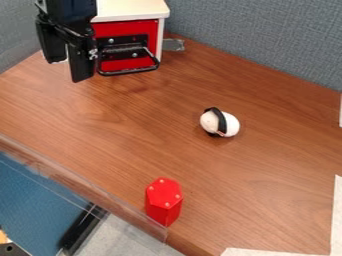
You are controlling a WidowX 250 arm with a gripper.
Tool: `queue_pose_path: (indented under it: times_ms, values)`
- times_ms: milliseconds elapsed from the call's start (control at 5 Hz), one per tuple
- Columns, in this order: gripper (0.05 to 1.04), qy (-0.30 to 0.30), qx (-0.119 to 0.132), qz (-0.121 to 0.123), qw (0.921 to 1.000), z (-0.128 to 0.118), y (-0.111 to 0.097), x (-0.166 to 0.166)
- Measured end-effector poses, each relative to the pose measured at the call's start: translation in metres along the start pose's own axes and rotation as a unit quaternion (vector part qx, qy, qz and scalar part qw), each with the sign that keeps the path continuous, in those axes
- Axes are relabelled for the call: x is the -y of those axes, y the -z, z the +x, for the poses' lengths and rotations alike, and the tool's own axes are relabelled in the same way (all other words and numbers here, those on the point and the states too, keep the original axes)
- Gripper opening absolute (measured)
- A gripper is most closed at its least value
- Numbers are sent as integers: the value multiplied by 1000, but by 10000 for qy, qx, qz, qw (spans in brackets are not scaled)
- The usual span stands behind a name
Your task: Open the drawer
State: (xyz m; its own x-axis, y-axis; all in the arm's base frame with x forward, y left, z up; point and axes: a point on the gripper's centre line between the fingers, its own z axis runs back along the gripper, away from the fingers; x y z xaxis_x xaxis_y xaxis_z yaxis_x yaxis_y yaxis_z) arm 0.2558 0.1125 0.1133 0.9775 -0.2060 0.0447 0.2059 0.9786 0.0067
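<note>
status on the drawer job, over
Gripper open and empty, by the left end of the drawer handle in view. Drawer looks shut. White egg-shaped thing and red block out of its way.

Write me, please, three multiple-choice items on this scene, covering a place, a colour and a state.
1. Where does the red hexagonal block stand?
A) On top of the white cabinet
B) By the table's near edge, beside the clear panel
C) Between the gripper's fingers

2. What colour is the band around the white, rounded object?
A) Black
B) Green
C) Yellow

3. How is the red drawer with the black wire handle?
A) Pulled halfway out
B) Removed
C) Shut

Key:
1. B: the block stands on the brown wooden table, close to its near edge.
2. A: a black strip loops around the white surface.
3. C: its front sits flush in the white cabinet.
</note>
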Motion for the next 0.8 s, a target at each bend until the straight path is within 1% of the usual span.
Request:
queue_pose_path:
  times_ms: [200, 400, 600, 800]
  values:
    - [999, 8, -72, -44, 10000, 0, 7, 0]
    - [999, 210, 480, 379, 9979, 21, 10, -11]
    - [999, 460, 588, 450, 9962, 36, 25, -17]
    - [999, 959, 865, 486, 9904, 51, 39, -19]
